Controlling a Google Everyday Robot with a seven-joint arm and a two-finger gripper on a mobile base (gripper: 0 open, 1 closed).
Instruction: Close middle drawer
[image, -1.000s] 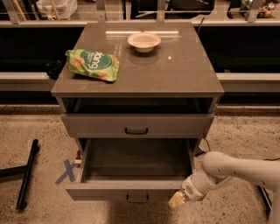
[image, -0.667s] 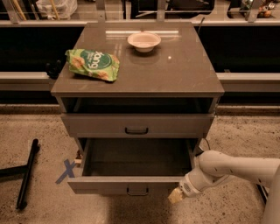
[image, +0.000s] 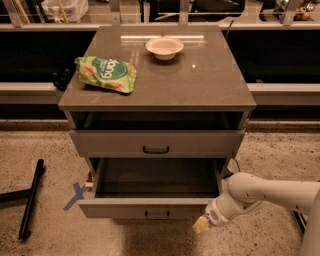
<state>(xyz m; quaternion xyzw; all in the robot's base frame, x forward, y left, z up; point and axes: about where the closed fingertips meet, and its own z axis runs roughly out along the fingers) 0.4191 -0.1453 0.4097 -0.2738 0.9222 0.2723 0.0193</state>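
Observation:
The grey-brown cabinet (image: 156, 87) has its middle drawer (image: 120, 207) pulled far out, showing an empty dark inside and a small dark pull handle (image: 156, 214) on its flat front. The upper drawer (image: 110, 142) above it stands slightly out. The lowest drawer is hidden under the open one. My gripper (image: 202, 225), on a white arm (image: 265, 192) coming in from the right, is low at the right end of the middle drawer's front, touching or very near it.
A green snack bag (image: 106, 74) and a white bowl (image: 164, 47) sit on the cabinet top. A black bar (image: 31, 197) lies on the speckled floor at left, next to a blue tape cross (image: 76, 195). Dark shelving runs behind the cabinet.
The middle drawer's front has moved a little back toward the cabinet. My gripper has stayed at its right end and moved with it.

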